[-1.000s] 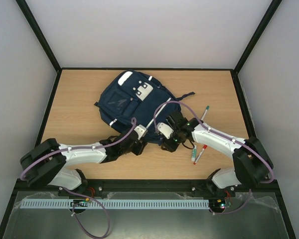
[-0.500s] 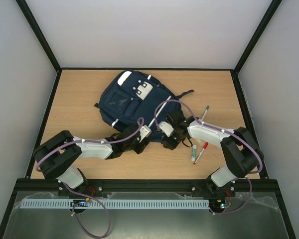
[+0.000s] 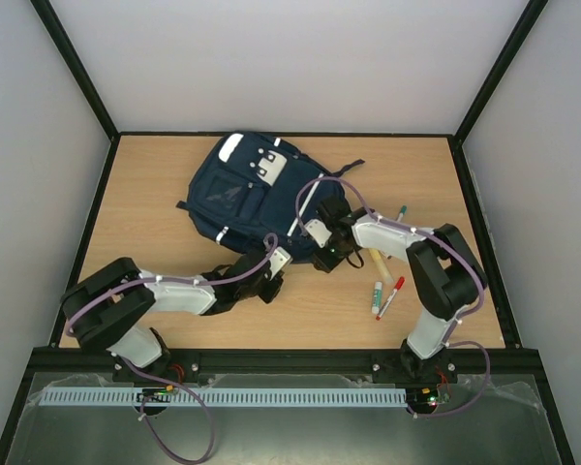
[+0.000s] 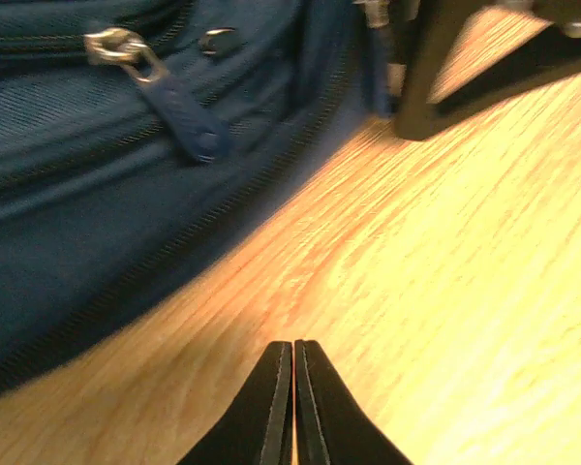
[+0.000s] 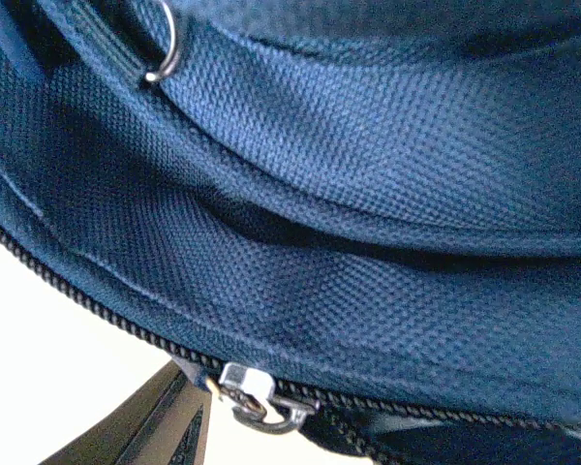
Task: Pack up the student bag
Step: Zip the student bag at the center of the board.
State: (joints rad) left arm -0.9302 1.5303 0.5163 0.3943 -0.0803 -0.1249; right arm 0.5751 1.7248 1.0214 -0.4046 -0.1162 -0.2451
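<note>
Looking down from the top camera, I saw the student bag (image 3: 252, 189) lying flat on the far middle of the table (image 3: 155, 223), its white patches facing up. My left end effector (image 3: 268, 283) sat low just beside the bag's near edge. My right end effector (image 3: 327, 254) was against the bag's near right side. Several markers (image 3: 379, 295) lay on the wood to the right, apart from the bag.

Through the left wrist camera, the fingers (image 4: 276, 407) were pressed together with nothing between them, over bare wood. The bag's zipper pull (image 4: 179, 116) was off to the upper left.

Through the right wrist camera, navy fabric filled the view. A zipper slider (image 5: 247, 387) showed near the bottom beside one dark finger (image 5: 160, 426). I could not tell whether that end effector was apart or clamped on anything.
</note>
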